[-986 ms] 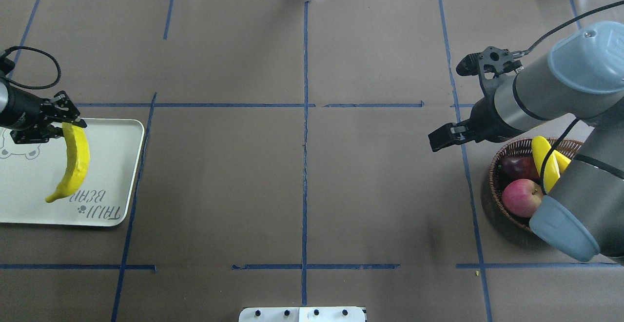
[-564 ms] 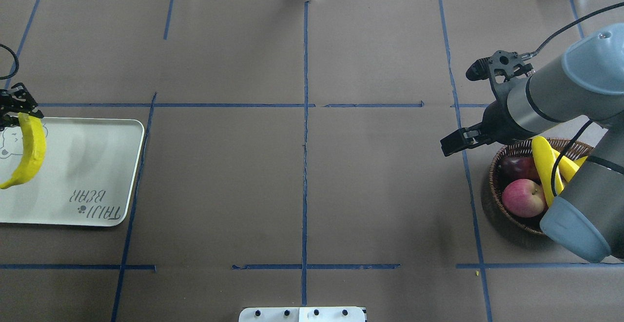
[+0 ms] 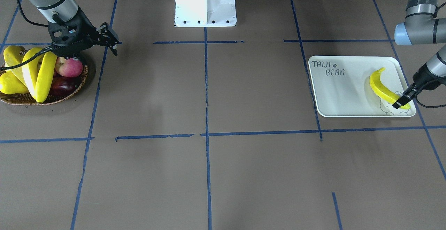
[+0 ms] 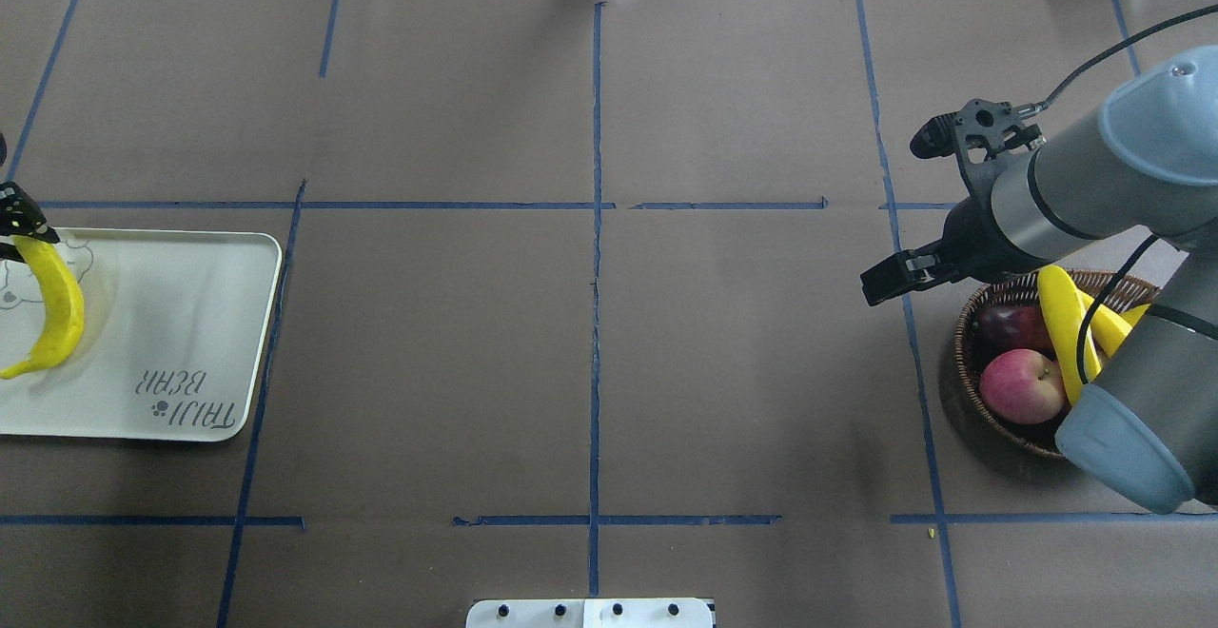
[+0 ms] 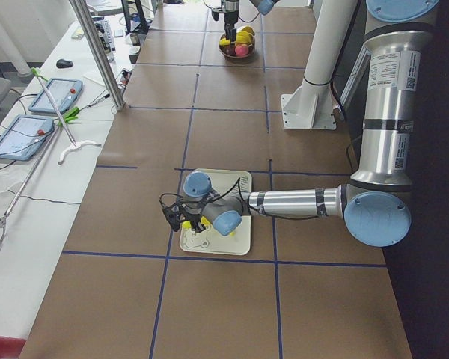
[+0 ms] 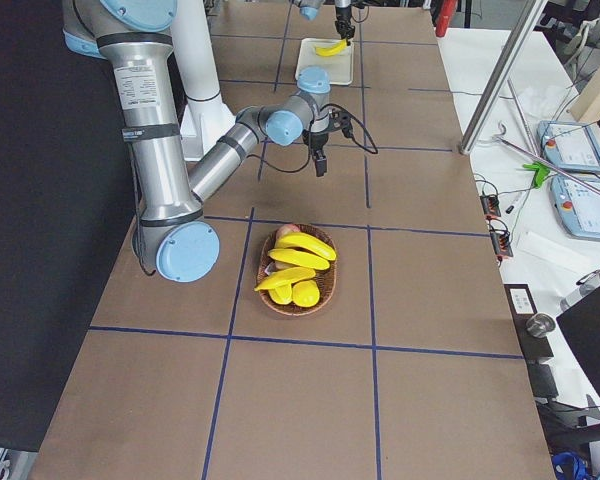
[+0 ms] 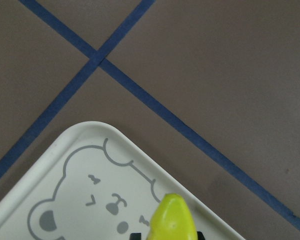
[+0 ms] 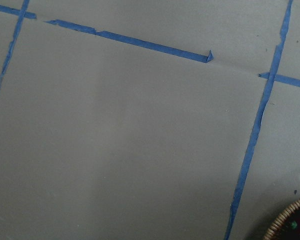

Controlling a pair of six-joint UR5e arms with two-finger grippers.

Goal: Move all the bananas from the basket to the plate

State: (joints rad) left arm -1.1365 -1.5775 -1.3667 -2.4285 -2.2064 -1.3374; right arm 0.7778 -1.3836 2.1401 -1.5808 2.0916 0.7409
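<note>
The white plate (image 4: 190, 323) lies at the table's left end and also shows in the front view (image 3: 341, 94). My left gripper (image 4: 19, 224) is opening to release the end of one banana (image 4: 52, 309), which rests low over the plate's bear drawing (image 3: 381, 87). Its tip shows in the left wrist view (image 7: 171, 217). The wicker basket (image 4: 961, 362) at the right end holds more bananas (image 3: 45, 76). My right gripper (image 4: 880, 281) is open and empty, just beside the basket's rim. The right arm hides part of the basket from overhead.
A red apple (image 4: 1023, 385), a dark fruit (image 4: 1009, 323) and stubby yellow fruit (image 3: 10, 83) share the basket. The white robot base (image 3: 205, 3) stands at mid table. Blue tape lines (image 4: 596, 228) cross the brown table cover.
My left gripper carried the banana leftwards across the plate and lowered it over the bear drawing. My right gripper shifted a little to the right, then stayed still.
</note>
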